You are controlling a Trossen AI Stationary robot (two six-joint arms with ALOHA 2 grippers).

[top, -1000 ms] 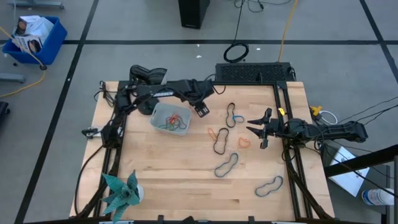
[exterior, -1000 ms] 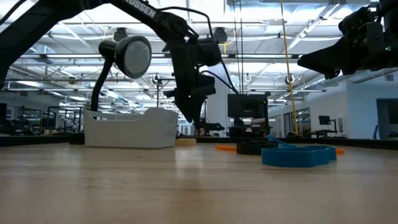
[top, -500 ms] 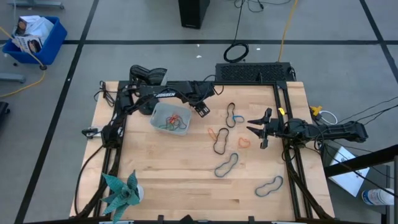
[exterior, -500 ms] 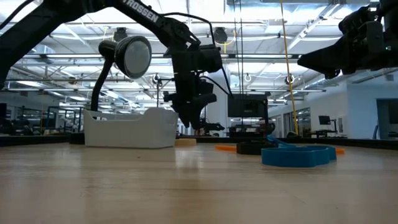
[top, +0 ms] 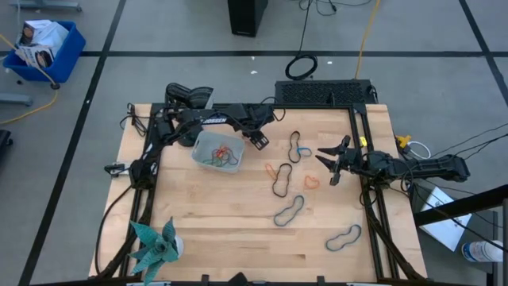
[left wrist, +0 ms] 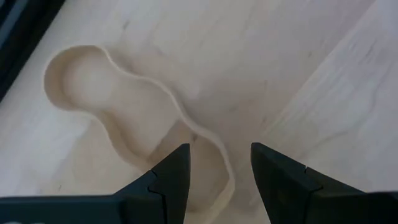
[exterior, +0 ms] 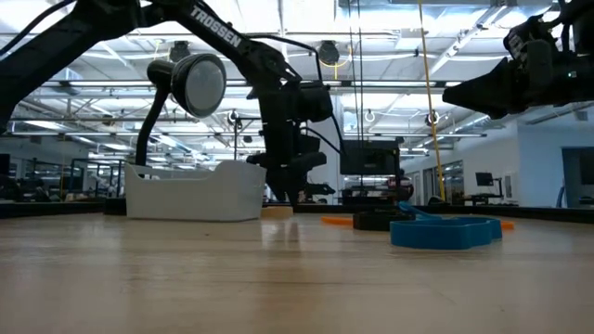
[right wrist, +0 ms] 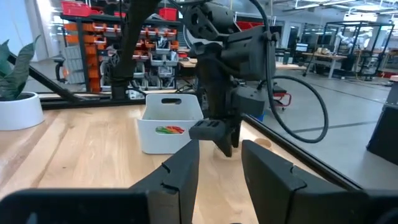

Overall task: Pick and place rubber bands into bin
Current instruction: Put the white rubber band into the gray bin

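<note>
The grey-blue bin (top: pixel 216 152) stands on the table's far left part and holds red and green rubber bands (top: pixel 221 155). It also shows in the low view (exterior: pixel 195 193) and the right wrist view (right wrist: pixel 171 130). My left gripper (top: pixel 259 141) is open, low over the table to the right of the bin. Its fingers stand on either side of one end of a tan band (left wrist: pixel 134 118) lying flat on the wood. Several more bands lie in the middle: black (top: pixel 282 181), orange (top: pixel 276 169), grey-blue (top: pixel 289 210), blue (top: pixel 344 237). My right gripper (top: pixel 331 164) is open and empty, raised at the right.
A potted plant (top: pixel 155 246) stands at the near left corner. Black frame rails run along the table's left (top: pixel 143 171) and right (top: pixel 367 199) sides. A round lamp (exterior: pixel 190 82) stands behind the bin. A bright blue crate (top: pixel 44 48) is on the floor, off the table.
My left gripper has come down toward the table beside the bin and turned a little about its wrist; its fingertips now stand just above the wood. My right gripper has tipped slightly and shifted a little toward the far edge.
</note>
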